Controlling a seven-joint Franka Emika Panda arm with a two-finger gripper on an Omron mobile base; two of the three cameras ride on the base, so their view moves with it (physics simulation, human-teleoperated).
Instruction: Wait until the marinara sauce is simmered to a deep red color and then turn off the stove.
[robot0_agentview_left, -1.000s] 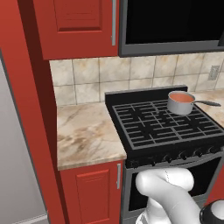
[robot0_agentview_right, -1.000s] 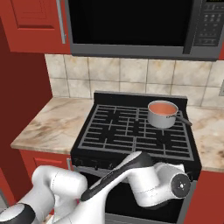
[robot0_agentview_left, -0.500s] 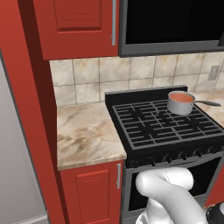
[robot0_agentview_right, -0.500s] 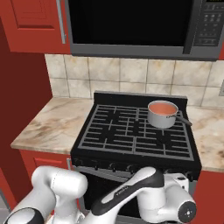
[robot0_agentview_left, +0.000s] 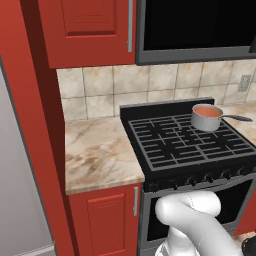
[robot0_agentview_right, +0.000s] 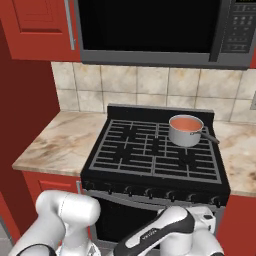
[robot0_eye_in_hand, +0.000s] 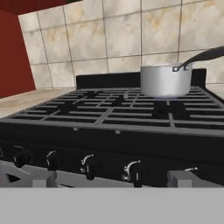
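Orange-red marinara sauce (robot0_agentview_right: 185, 123) unchanged; arm lower

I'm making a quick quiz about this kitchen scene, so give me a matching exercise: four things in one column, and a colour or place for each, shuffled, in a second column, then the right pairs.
Things:
1. sauce
2. saucepan
3. microwave
4. countertop

Descriptions:
A. black, mounted above the stove
B. orange-red, inside the pan
C. beige marble, to the left of the stove
D. grey metal, on the back right grate

Right pairs: 1-B, 2-D, 3-A, 4-C
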